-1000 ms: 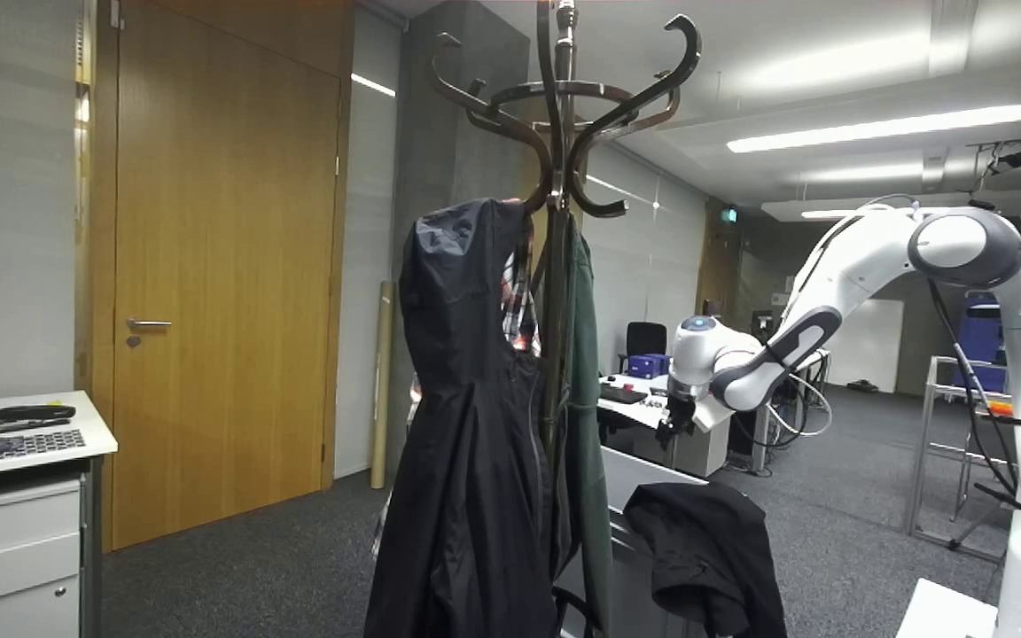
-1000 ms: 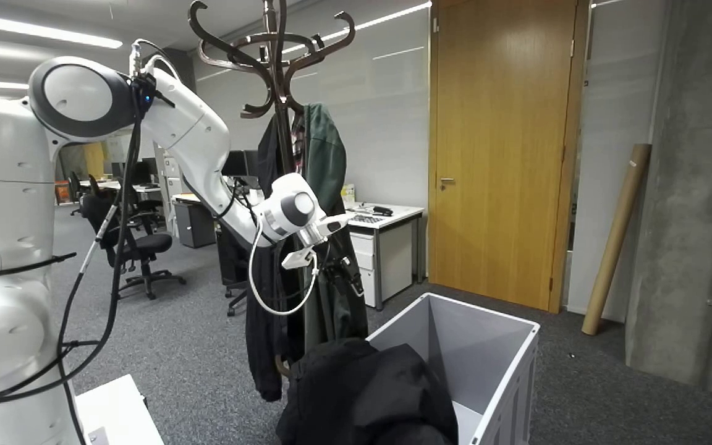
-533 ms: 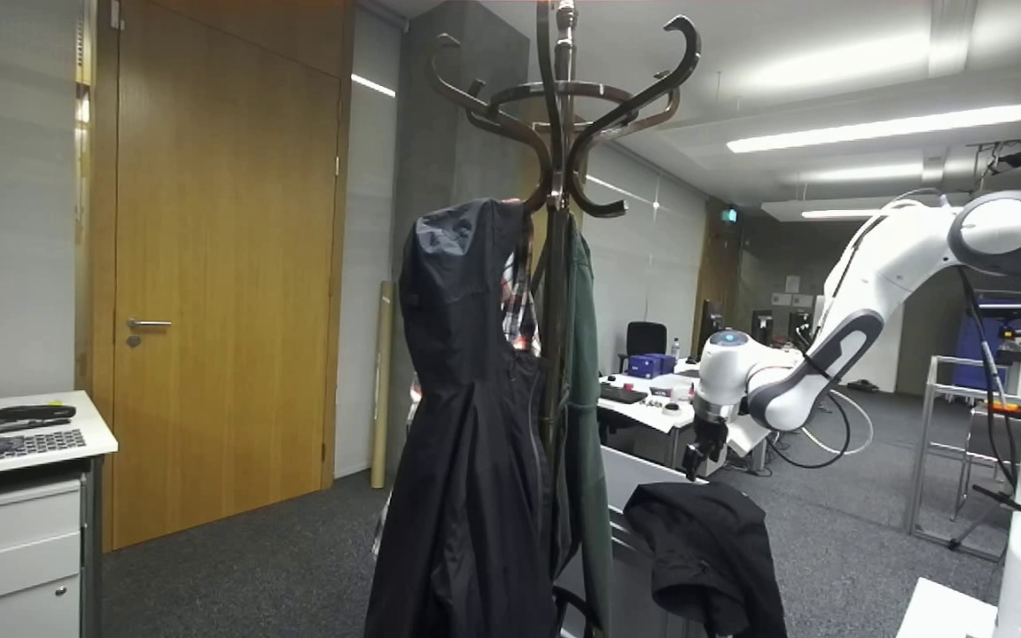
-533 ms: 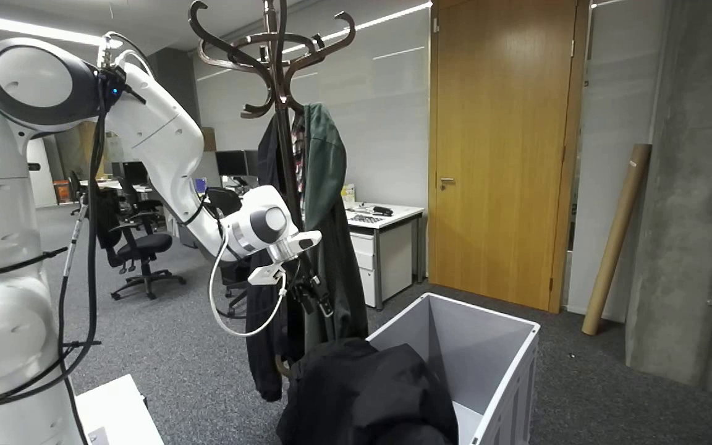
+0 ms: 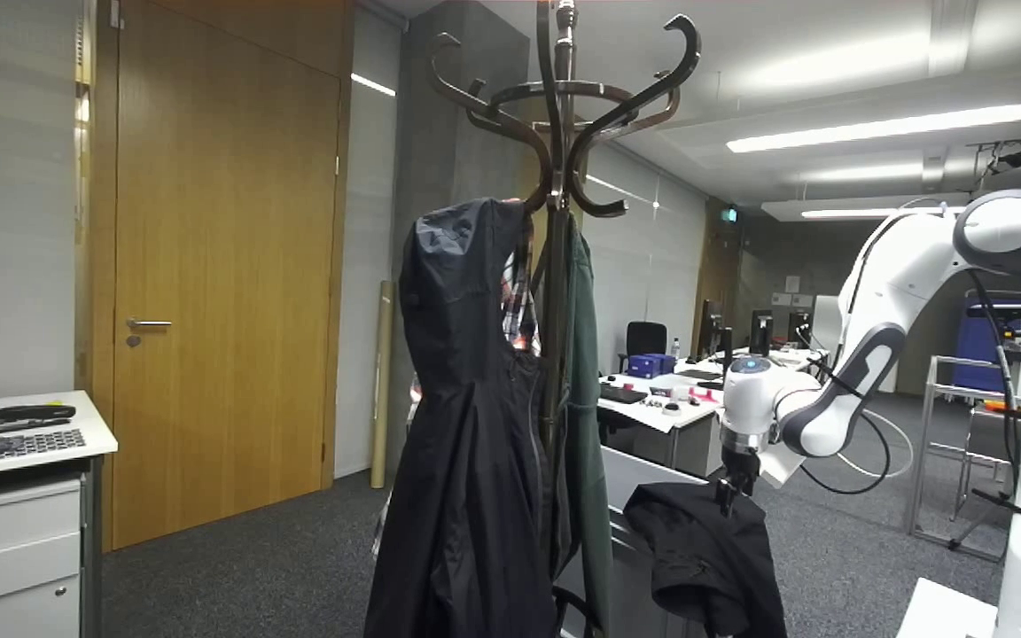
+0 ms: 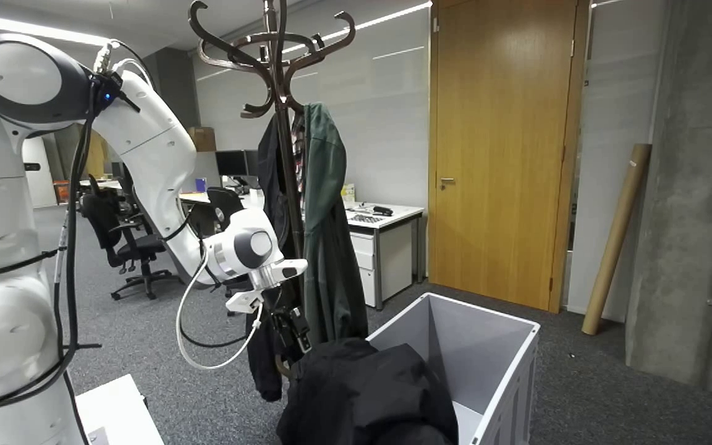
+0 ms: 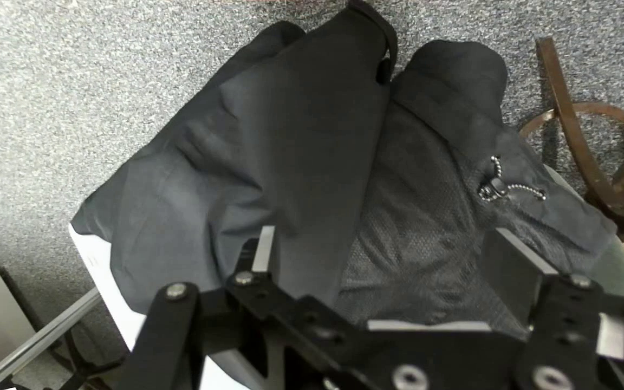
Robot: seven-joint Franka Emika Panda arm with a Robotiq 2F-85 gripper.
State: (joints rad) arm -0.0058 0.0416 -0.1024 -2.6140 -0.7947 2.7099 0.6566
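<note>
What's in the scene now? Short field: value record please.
gripper: open, over the black jacket; contact can't be confirmed
black jacket: crumpled, draped over one end of the grey crate; drawcord showing
coat rack: upright, beside the grey crate
on coat rack: dark hooded jacket, plaid garment, green garment
wooden door: shut
cardboard tube: tilted, right of the wooden door in both exterior views
</note>
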